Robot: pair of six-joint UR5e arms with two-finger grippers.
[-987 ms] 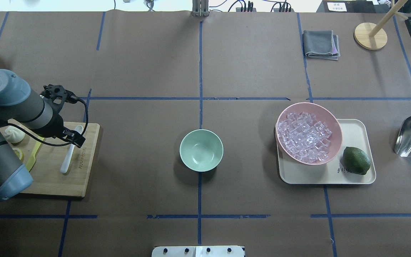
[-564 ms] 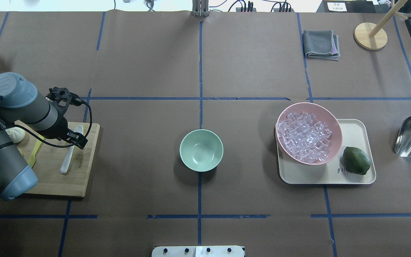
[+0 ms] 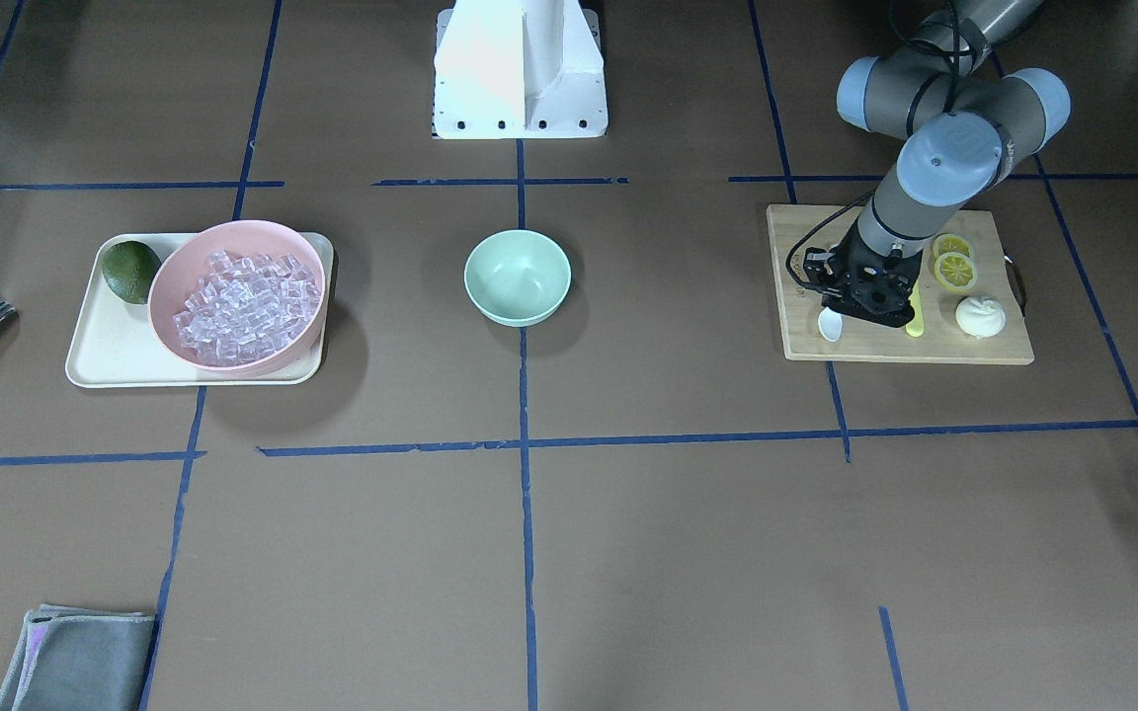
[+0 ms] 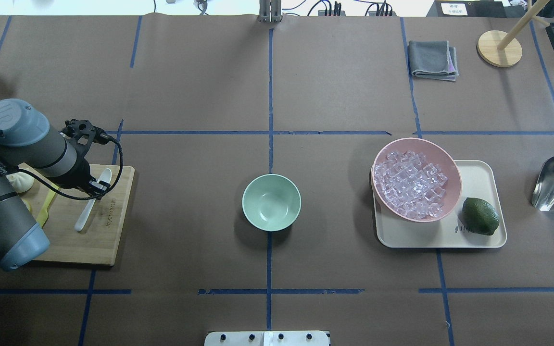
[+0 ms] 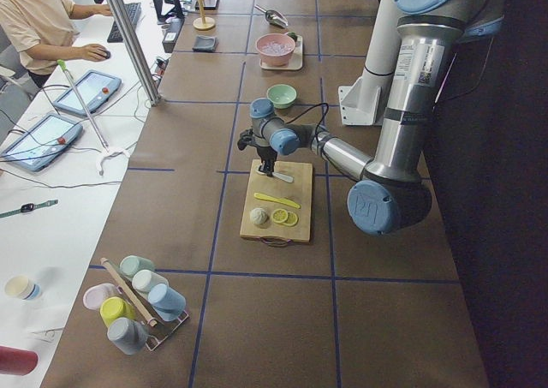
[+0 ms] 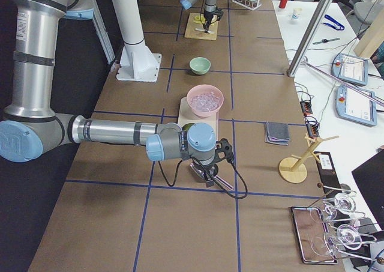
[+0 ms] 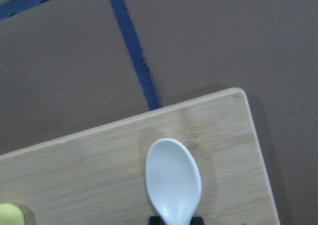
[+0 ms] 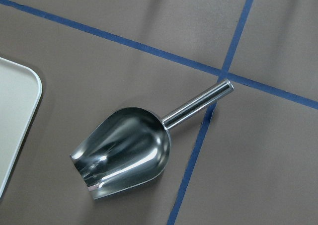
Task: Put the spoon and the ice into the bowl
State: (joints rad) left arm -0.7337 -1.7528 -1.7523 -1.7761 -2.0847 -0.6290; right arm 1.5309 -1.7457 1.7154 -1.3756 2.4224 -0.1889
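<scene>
There's the left gripper [image 4: 98,186], low on the bamboo cutting board [image 4: 99,240]. Its black fingertips [image 7: 155,219] are closing in on either side of the spoon [image 7: 174,178], right at the neck, so I'd call that the start of a pinch on the spoon, with the oval head poking out just ahead of the fingers and the slim handle trailing behind them. It's smooth, glossy white plastic, light and narrow where it'll be held, so my feeling is a firm squeeze and a straight lift will serve best; any twist and it could swivel in the grip. The bowl [image 4: 253,204] — mint green, round, plain-sided, spoon and ice not yet in it — stands well away from the fingers, out past the board's edge, so the carry wants to be level and the release low over the rim. The yellow knife [image 3: 915,318] lies close beside the fingers; worth clearing. The ice [image 4: 409,185], a heap of glassy cubes, waits in the pink bowl [image 4: 454,168], farther off again beyond the green one. The right gripper [image 6: 210,175] hangs over a shiny steel scoop [image 8: 124,153]; spread or closed, I cannot tell.
</scene>
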